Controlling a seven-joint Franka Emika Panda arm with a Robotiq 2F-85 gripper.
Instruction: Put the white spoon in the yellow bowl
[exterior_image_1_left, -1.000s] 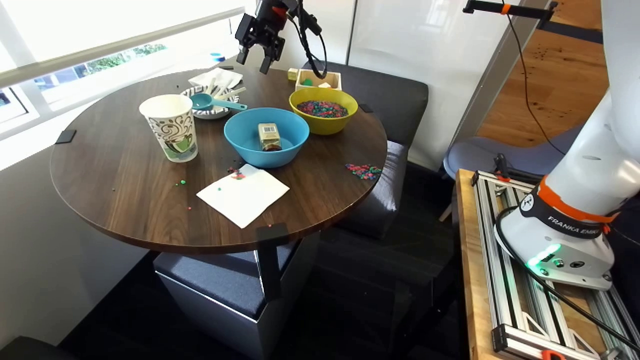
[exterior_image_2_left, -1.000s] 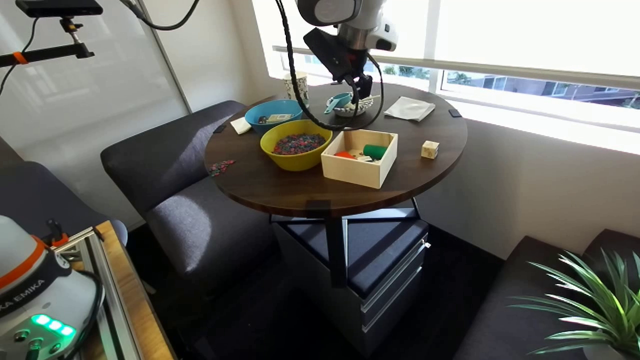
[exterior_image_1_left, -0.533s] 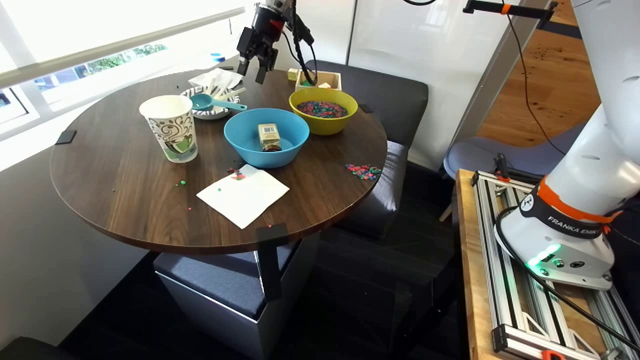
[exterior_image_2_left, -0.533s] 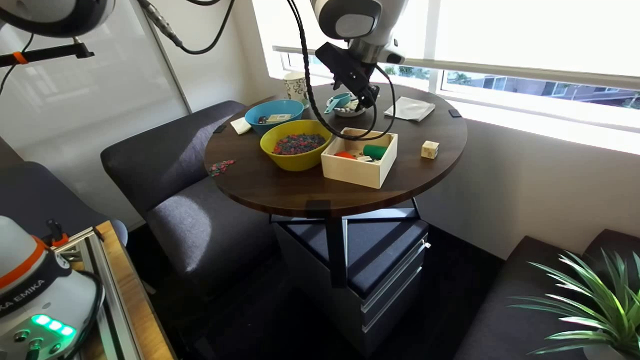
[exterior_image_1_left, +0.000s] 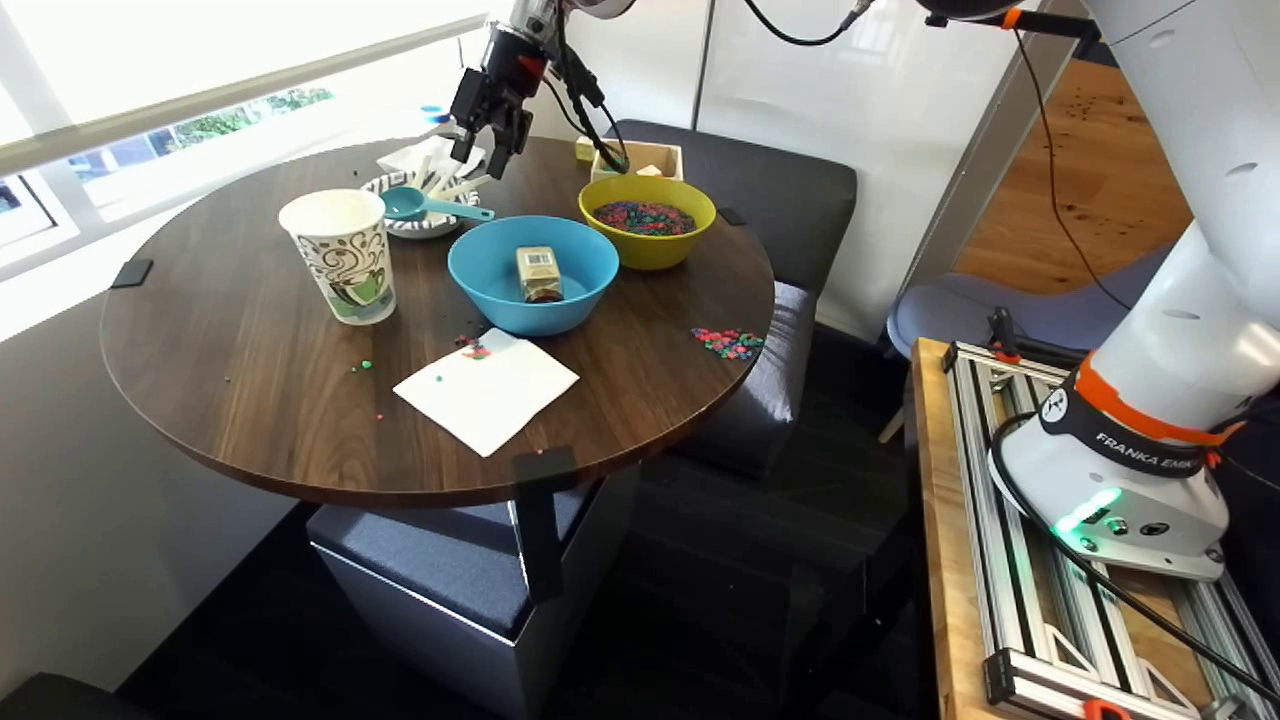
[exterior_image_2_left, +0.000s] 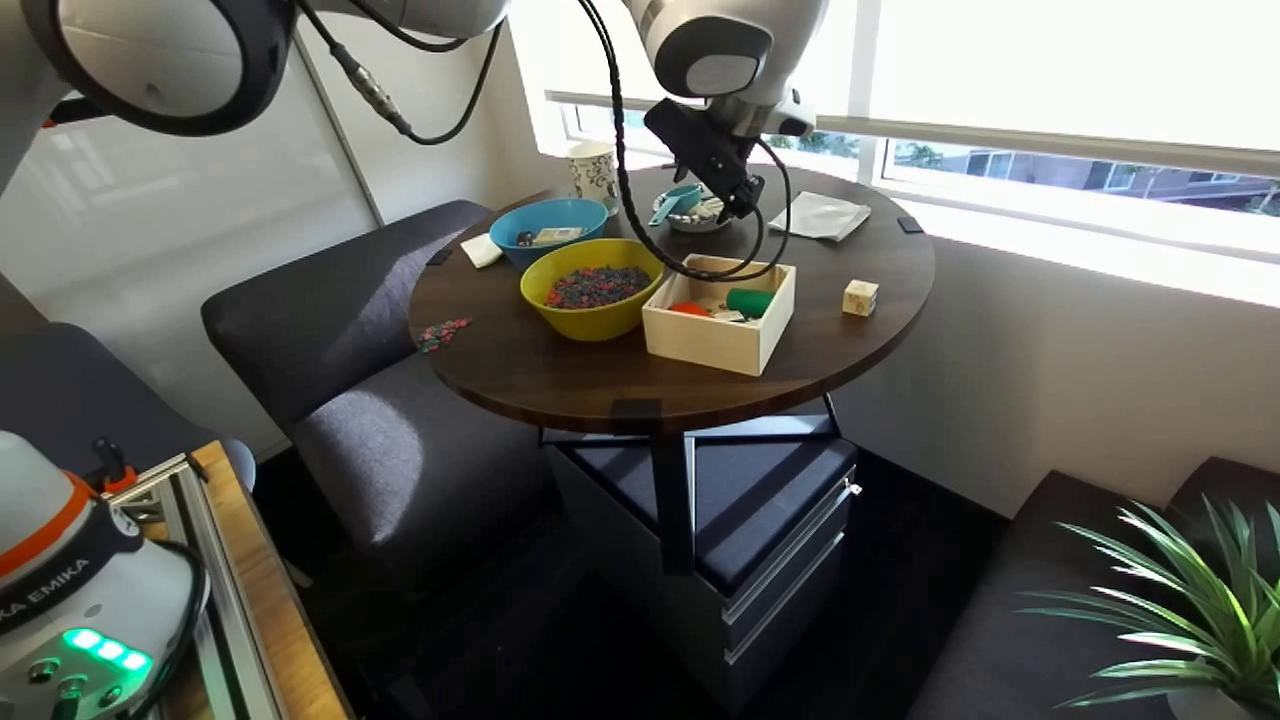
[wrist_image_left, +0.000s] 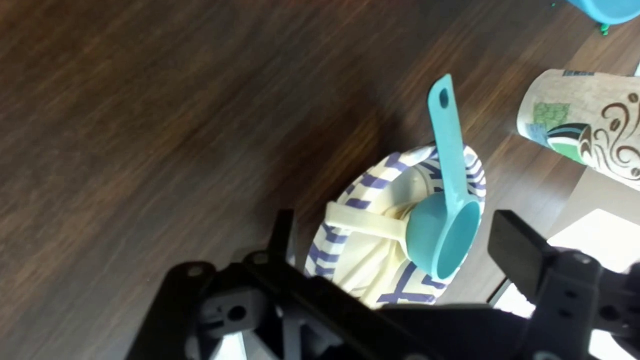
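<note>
The fingers (wrist_image_left: 517, 245) are wide apart. Seen between them, a white spoon (wrist_image_left: 367, 222) lies in a dish (wrist_image_left: 327, 256) — partly hidden by a blue scoop (wrist_image_left: 430, 232). The yellow bowl (exterior_image_2_left: 590, 325) sits well away.

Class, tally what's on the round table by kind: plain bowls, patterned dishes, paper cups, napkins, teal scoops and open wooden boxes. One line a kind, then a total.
Plain bowls: 2 (yellow bowl, blue bowl)
Patterned dish: 1
Paper cup: 1
Napkins: 2 (napkin with coloured bits, other napkin)
Teal scoop: 1
Open wooden box: 1
Total: 8
</note>
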